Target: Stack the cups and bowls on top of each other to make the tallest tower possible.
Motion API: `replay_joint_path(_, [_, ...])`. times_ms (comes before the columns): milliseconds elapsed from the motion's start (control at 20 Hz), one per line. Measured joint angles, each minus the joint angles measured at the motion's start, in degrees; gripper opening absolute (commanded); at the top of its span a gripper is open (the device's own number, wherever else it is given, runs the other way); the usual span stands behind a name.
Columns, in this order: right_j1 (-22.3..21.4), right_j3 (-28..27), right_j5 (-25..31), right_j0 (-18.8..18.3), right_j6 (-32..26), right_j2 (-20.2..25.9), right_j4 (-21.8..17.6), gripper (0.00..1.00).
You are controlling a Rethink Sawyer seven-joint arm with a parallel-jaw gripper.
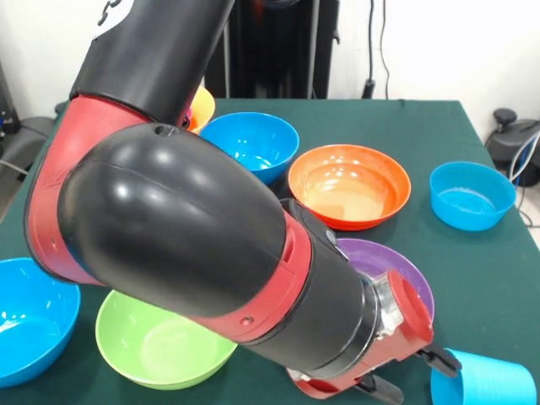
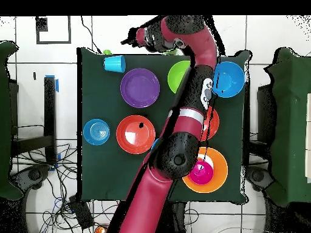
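Observation:
The light-blue tumbler (image 1: 488,381) lies on its side at the table's near right corner; it also shows in the overhead view (image 2: 114,63). My gripper (image 1: 413,378) hangs in the air just left of it, at the table's edge (image 2: 130,40). It is open. The purple bowl (image 1: 396,266) (image 2: 140,87) sits right behind the gripper. The small magenta bowl (image 2: 201,173) sits inside the large yellow-orange bowl (image 2: 217,182) (image 1: 202,105) near the robot's base. The small pale-blue bowl (image 1: 471,194) (image 2: 96,131) stands alone.
A red-orange bowl (image 1: 349,184) (image 2: 135,134) is mid-table. A lime green bowl (image 1: 160,342) (image 2: 177,74) and a blue bowl (image 1: 29,316) (image 2: 229,79) lie under the arm's side. Another blue bowl (image 1: 251,143) stands further back. The arm spans the table.

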Motion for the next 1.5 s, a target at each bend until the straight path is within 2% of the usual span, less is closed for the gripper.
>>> replay_joint_path(100, [0.0,0.0,0.0,0.3,0.0,1.6,-1.5,1.00])
replay_joint_path(250, [-0.1,0.0,0.0,1.0,0.0,6.5,-7.2,1.00])
replay_joint_path(450, [-0.2,0.1,0.0,1.4,0.0,10.8,-11.9,1.00])
replay_joint_path(900, [-0.2,0.1,0.0,2.6,0.0,18.5,-18.6,1.00])
replay_joint_path(1500, [-0.3,0.1,-0.1,7.5,0.0,30.5,-27.3,1.00])
